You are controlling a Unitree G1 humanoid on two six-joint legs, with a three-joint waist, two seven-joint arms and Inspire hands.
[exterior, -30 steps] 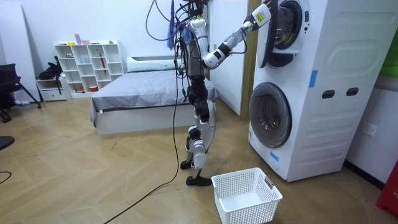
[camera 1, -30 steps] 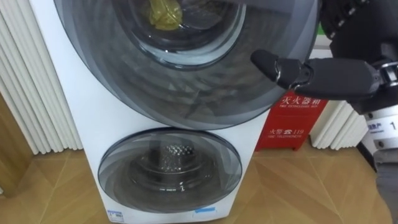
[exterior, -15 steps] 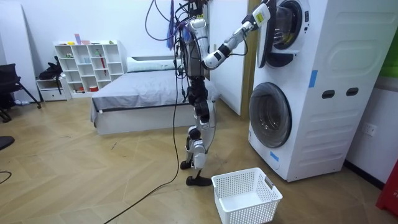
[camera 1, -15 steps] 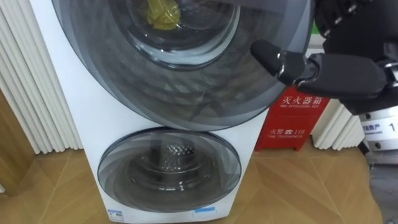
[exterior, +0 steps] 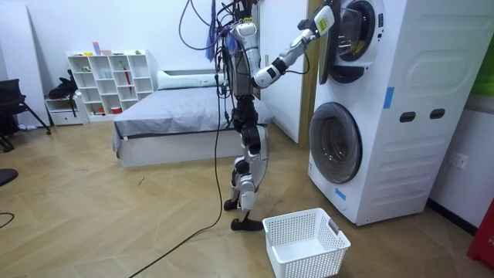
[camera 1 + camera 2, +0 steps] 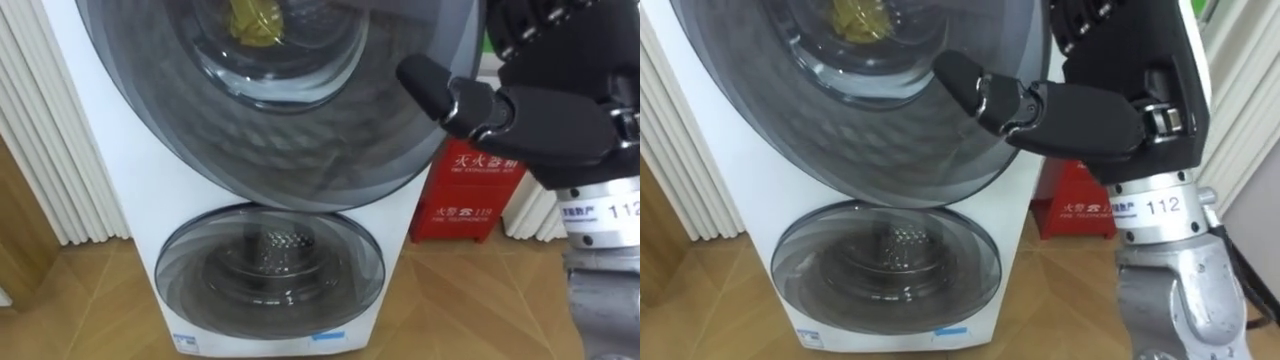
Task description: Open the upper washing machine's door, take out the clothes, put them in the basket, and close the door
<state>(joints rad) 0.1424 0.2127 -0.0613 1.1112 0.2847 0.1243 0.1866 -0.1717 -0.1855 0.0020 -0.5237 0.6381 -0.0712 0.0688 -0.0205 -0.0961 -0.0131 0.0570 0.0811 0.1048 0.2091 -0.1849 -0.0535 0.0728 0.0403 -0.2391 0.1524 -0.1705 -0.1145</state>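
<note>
Right robot hand [image 6: 555,120] at right edge of upper door [image 6: 300,150], thumb out over the glass; fingers cut off up top, can't tell grip. Yellow clothes [image 6: 252,20] inside upper drum of washing machine [image 6: 110,190], behind door glass.

I see bright, even room light, no hard shadows. Upper door glass [image 6: 300,150] carries streaky grey reflections, so whatever sits behind it reads dim. Lower door glass [image 6: 270,270] reflects too. Right hand [image 6: 545,115] sits close to the camera, dark against the white washing machine [image 6: 110,180]. Floor [image 5: 116,224] has a soft sheen in the room view.
</note>
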